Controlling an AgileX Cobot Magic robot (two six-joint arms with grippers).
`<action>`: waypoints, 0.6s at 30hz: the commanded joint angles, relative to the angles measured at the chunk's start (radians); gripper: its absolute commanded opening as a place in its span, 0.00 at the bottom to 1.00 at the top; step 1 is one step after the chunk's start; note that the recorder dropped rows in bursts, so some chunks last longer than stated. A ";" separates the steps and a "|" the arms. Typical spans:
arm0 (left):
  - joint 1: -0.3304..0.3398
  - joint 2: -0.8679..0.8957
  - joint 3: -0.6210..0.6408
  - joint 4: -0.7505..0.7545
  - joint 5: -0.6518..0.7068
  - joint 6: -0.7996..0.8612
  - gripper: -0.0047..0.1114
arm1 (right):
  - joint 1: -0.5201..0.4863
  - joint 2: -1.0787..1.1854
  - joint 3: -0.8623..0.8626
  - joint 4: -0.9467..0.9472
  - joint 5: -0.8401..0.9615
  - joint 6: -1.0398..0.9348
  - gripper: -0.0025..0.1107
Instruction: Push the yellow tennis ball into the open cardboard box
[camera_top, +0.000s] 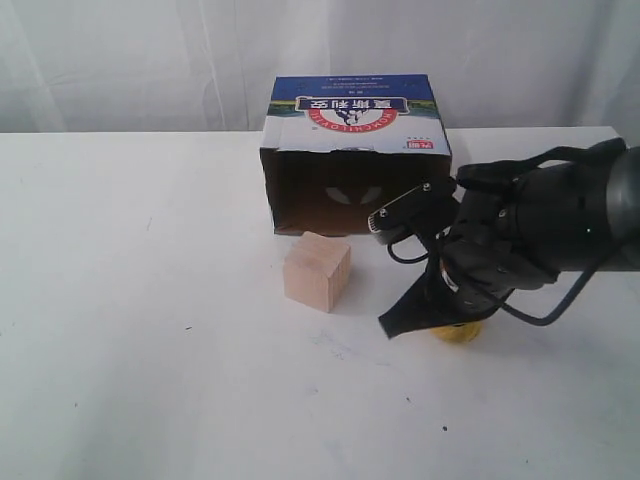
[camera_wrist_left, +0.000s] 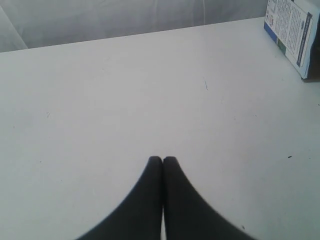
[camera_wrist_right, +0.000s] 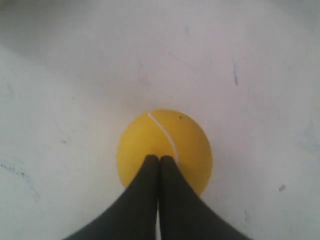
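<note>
Right gripper: its two black fingers are squeezed tight together, with nothing between them. The tips sit right at the ball, on the side nearer the wrist camera. I cannot tell if they really touch it.
Yellow tennis ball: it rests on the white table, out in the open and not in the box. A thin white line curves across its top. In the exterior view only a small yellow bit peeks out under the right gripper.
Where the ball is: it lies on the camera's side of the box, in front of the box's right end, with bare table between them. The wooden cube is off to its left.
Wooden cube: pale and square, it stands just in front of the box's opening, near the middle.
Open cardboard box: it lies on its side at the back of the table. The dark brown opening faces the camera. The blue and white print with the red logo is on top, upside down.
Left gripper: its fingers are pressed together too and hold nothing. It hangs over bare table, with a corner of the box far off at the edge of its view.
Table: white, with a few small dark specks.
</note>
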 joint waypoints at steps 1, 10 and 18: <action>0.003 -0.007 0.006 0.008 -0.011 0.000 0.04 | -0.001 0.056 0.009 -0.066 -0.090 0.078 0.02; 0.003 -0.007 0.006 0.011 -0.011 0.000 0.04 | -0.059 0.129 -0.029 -0.319 -0.264 0.369 0.02; 0.003 -0.007 0.006 0.011 -0.009 0.000 0.04 | -0.079 0.131 -0.104 -0.321 -0.252 0.355 0.02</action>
